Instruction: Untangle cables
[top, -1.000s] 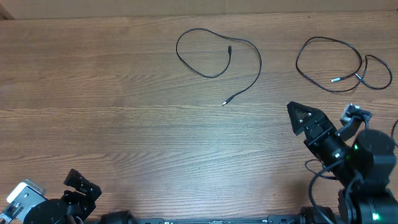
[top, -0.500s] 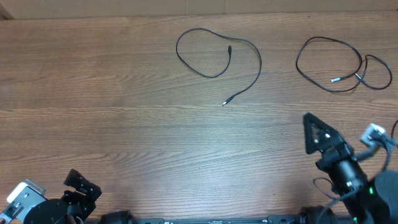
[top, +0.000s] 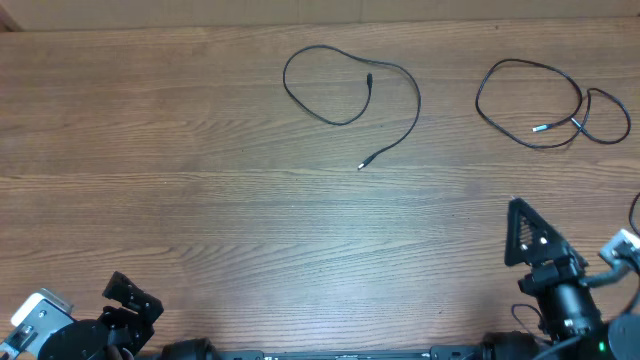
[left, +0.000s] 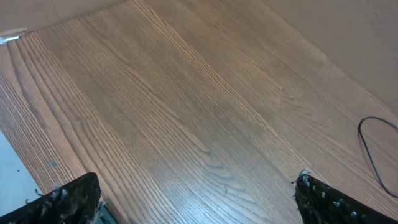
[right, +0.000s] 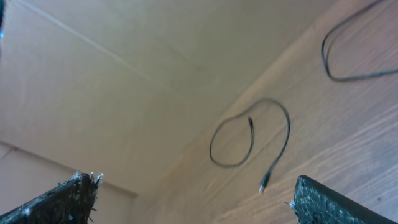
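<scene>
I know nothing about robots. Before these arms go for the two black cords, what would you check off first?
1. The centre cable and the right cable lie apart: ok.
2. The centre cable does not cross itself: ok.
3. The right cable does not cross itself: not ok, its small loop crosses the big one.
4. That crossing is loose, not a knot: cannot tell.
5. The left gripper is open and empty: ok.
6. The right gripper is open and empty: ok.

Looked over all three of my camera feeds and honestly there's nothing to read anywhere, no labels, brand marks, numbers or signs that I can make out.
</scene>
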